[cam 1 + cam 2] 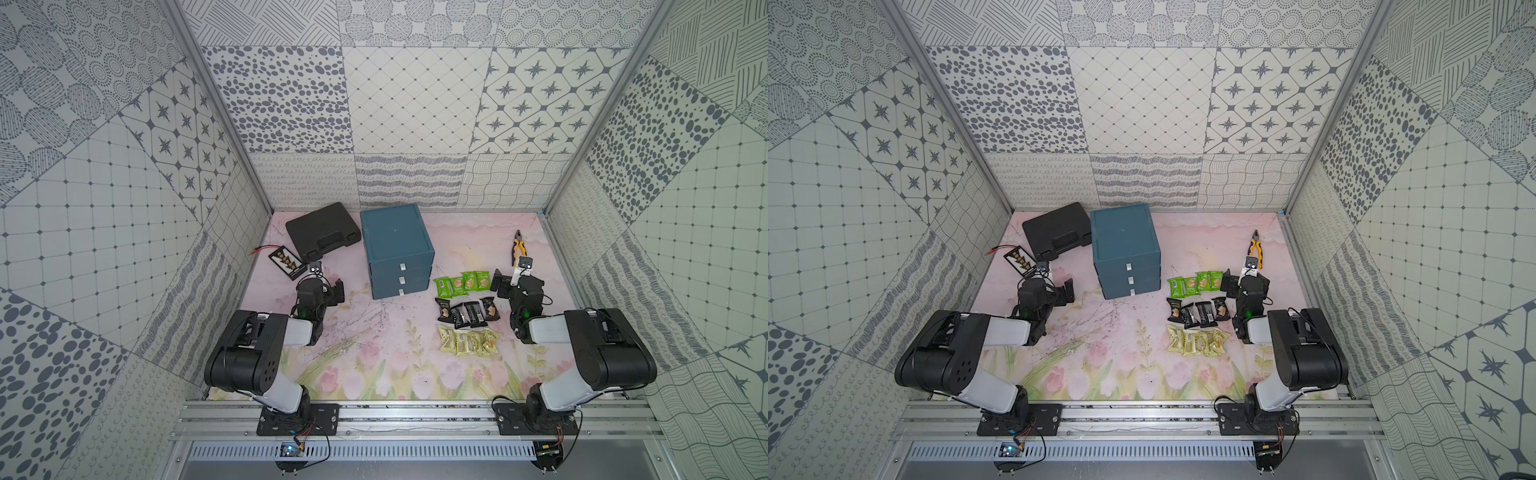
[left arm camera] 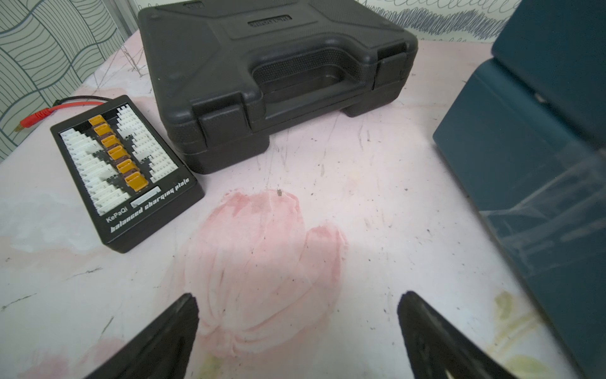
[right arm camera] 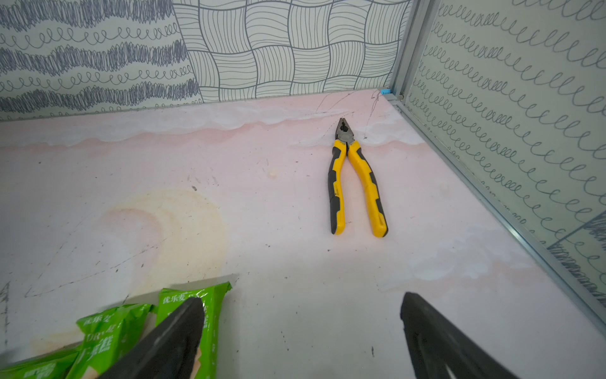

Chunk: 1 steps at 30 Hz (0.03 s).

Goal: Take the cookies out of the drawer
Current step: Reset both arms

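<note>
- Cookies (image 1: 465,311) lie out on the flower-printed tabletop (image 1: 374,353), in three rows just to the right of the blue drawer chest (image 1: 397,249), in both top views.
- Row nearest the back: four bright green packets (image 1: 462,284), each printed with a round biscuit.
- Middle row: four black packets (image 1: 466,312), some turned at slight angles.
- Front row: pale yellow-green packets (image 1: 467,343), overlapping one another, so a count is hard.
- The chest's three drawer fronts sit flush, white pulls facing forward.
- Right gripper (image 3: 301,297) hangs wide open and empty just beside the green row; in its wrist view one finger (image 3: 177,331) crosses in front of a green wrapper (image 3: 108,338), and contact cannot be judged.
- Left gripper (image 2: 298,295) is spread wide over bare tabletop left of the chest, gripping nothing.
- Yellow-handled pliers (image 3: 355,183) lie near the back right corner; a black tool case (image 2: 275,75) and a balance charging plate (image 2: 124,170) sit at back left.
</note>
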Motion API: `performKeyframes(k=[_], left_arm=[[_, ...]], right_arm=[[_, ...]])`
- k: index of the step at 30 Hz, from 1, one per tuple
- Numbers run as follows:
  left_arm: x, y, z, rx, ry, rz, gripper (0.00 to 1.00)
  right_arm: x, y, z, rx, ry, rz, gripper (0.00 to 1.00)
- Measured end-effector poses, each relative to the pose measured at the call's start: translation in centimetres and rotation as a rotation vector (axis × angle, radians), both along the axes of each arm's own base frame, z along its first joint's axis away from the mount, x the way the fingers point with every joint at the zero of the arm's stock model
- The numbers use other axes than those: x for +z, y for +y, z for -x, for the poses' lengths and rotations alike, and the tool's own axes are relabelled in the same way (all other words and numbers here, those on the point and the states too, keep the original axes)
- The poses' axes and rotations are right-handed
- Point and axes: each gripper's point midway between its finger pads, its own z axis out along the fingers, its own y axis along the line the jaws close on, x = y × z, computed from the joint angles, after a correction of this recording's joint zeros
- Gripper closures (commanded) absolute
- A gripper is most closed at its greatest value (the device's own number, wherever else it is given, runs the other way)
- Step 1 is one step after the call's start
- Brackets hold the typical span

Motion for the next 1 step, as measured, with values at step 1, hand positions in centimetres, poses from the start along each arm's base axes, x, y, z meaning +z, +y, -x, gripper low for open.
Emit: performKeyframes(k=[1], left_arm=[[0.00, 0.00, 0.00, 0.000, 0.000, 0.000, 0.01]], right_arm=[[0.00, 0.00, 0.00, 0.000, 0.000, 0.000, 0.02]])
